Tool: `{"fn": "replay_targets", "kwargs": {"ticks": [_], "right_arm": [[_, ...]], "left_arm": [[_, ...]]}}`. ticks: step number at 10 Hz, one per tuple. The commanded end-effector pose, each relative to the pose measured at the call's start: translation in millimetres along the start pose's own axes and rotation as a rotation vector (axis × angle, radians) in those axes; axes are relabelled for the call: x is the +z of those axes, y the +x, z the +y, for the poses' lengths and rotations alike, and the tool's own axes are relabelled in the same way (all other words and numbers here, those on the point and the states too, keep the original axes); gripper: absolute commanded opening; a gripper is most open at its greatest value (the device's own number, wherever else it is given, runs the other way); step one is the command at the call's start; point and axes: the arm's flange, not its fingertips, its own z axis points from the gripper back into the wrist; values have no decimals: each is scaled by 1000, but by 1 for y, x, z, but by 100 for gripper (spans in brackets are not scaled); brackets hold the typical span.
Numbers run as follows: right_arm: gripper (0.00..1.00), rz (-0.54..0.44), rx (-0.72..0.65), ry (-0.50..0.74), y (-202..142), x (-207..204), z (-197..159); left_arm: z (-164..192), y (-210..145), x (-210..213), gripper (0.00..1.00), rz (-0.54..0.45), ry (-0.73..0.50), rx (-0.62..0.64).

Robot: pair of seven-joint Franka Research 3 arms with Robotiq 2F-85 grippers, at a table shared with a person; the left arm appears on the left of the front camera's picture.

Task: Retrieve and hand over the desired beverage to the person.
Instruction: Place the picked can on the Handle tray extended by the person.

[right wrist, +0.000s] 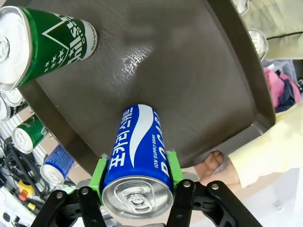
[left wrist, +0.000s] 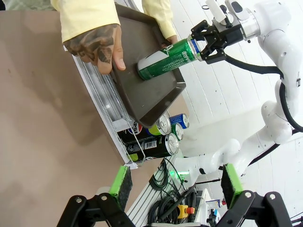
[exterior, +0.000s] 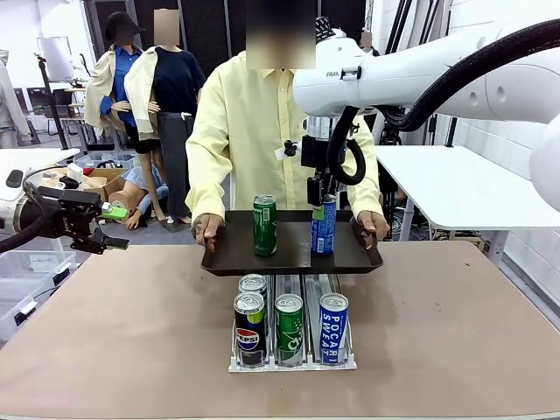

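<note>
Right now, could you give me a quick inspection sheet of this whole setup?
Surface: brown table, bare around the rack.
Job's things: person holds dark tray; green can upright on it; blue can at the tray in the right claw; can rack holds four more.
Clutter: nothing seen.
Claws: right claw shut on blue can; left claw open, empty, off to the side.
Cables: black hose loops at right wrist.
Surroundings: white side table, cardboard box.

Bright, even indoor light; glare on the dark tray; wrist views bend at the edges.
</note>
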Motion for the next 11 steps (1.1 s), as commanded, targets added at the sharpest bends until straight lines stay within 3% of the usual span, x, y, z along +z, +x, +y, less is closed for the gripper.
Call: {"fn": "replay_targets", "kwargs": {"ticks": [1,4,5,11], "right_arm": [[35,2,25,-16,5,9,-3],[93,2,23,-14,3,11,-3],[100,-4,17,-14,2,14,-3],[100,-10,-76,-43,-14,44,8]], "left_arm": [[-1,0,2,100,-5,-2,-4],[-1,0,2,100,-5,-2,-4],[-1,0,2,100,-5,-2,-4],[-1,0,2,100,-5,-2,-4]]}}
